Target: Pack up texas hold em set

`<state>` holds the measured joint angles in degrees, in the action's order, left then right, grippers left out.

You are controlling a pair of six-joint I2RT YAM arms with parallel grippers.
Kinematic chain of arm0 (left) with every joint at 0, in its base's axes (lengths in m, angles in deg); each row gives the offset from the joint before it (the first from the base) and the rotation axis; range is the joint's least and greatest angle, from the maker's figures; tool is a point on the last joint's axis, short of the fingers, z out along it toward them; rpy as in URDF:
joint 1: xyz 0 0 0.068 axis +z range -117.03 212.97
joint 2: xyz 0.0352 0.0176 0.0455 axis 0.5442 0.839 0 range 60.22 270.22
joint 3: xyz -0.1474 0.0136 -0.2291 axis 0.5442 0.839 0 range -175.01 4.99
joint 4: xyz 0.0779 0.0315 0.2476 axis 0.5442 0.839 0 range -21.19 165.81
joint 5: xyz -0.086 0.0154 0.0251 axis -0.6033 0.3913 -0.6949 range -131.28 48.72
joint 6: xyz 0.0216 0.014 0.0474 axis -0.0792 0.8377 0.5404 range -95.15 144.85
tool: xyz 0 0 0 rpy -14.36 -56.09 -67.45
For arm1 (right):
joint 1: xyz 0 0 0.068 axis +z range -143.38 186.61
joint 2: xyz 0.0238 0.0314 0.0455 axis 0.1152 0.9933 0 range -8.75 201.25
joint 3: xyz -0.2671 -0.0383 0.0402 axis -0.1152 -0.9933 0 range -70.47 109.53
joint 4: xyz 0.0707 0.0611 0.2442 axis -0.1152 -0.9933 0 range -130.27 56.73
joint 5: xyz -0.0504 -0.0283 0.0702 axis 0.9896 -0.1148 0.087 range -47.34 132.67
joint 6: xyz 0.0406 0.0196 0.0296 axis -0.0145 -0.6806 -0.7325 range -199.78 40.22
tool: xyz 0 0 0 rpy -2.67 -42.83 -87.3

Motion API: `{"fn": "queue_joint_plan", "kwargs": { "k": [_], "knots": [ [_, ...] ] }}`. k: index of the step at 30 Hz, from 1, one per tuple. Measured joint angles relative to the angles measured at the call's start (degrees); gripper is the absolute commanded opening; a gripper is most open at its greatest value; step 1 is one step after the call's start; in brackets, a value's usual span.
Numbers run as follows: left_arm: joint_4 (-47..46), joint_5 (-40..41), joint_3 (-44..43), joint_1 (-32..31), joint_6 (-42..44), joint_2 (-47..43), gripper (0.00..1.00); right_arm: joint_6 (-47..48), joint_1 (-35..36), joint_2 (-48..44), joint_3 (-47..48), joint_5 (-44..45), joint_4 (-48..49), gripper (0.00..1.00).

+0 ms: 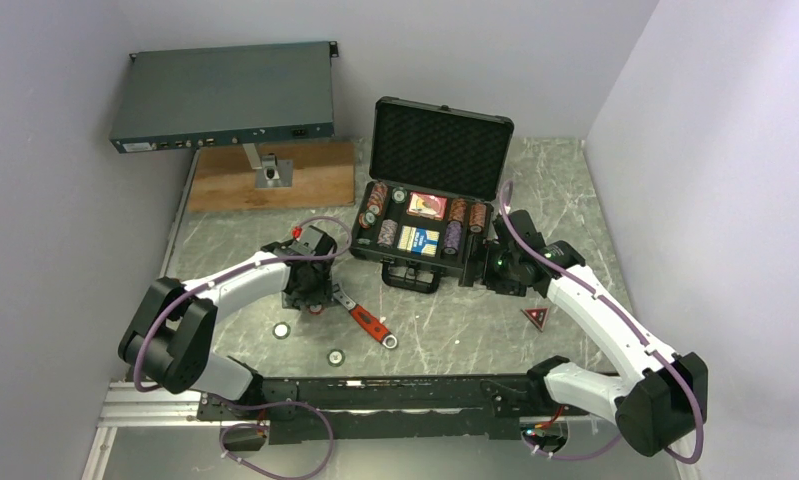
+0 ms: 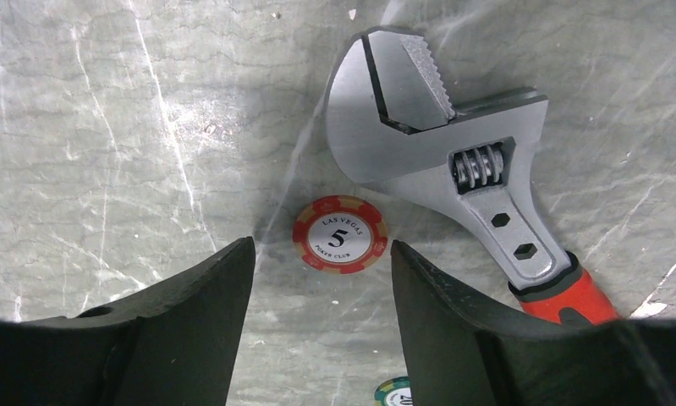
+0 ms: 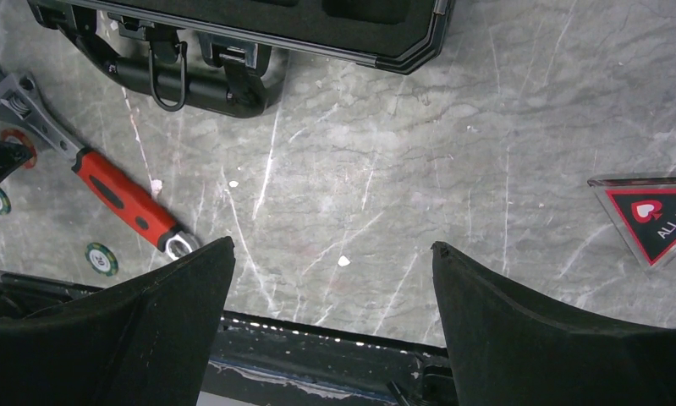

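Observation:
The black case [image 1: 440,145] stands open at the back centre, its lid upright. Rows of striped chips [image 1: 377,199], a red deck [image 1: 427,206] and a blue deck [image 1: 419,240] lie in its foam. My left gripper [image 1: 310,295] is open, low over a red "5" chip [image 2: 340,233] that lies just ahead of its fingertips [image 2: 241,254]. Two more loose chips [image 1: 282,329] [image 1: 335,355] lie near the front. The red triangle [image 1: 536,318] lies on the table at the right, also in the right wrist view [image 3: 656,216]. My right gripper [image 1: 500,270] is open and empty by the case's right front corner [image 3: 402,59].
A red-handled adjustable wrench [image 1: 365,322] lies right beside the red chip, its steel head [image 2: 436,144] close to my left gripper. A dark-grey rack box [image 1: 225,95] sits on a stand over a wooden board [image 1: 275,178] at the back left. Walls close both sides.

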<state>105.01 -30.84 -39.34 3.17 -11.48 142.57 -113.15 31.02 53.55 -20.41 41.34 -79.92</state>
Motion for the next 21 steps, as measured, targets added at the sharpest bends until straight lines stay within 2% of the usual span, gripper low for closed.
{"fn": "queue_joint_plan", "kwargs": {
  "k": [6,14,21],
  "knots": [
    [0.6,0.7,-0.5,-0.9,0.2,0.0,0.67,0.2,0.0,0.0,0.0,0.0,0.0,0.89],
    [1.0,1.5,-1.8,-2.4,1.0,0.3,0.59,0.4,0.0,0.0,0.0,1.3,0.0,0.89],
    [1.1,1.5,-2.5,-2.9,1.2,3.7,0.56,0.7,0.0,0.5,0.0,1.4,0.0,0.89]
  ]
}}
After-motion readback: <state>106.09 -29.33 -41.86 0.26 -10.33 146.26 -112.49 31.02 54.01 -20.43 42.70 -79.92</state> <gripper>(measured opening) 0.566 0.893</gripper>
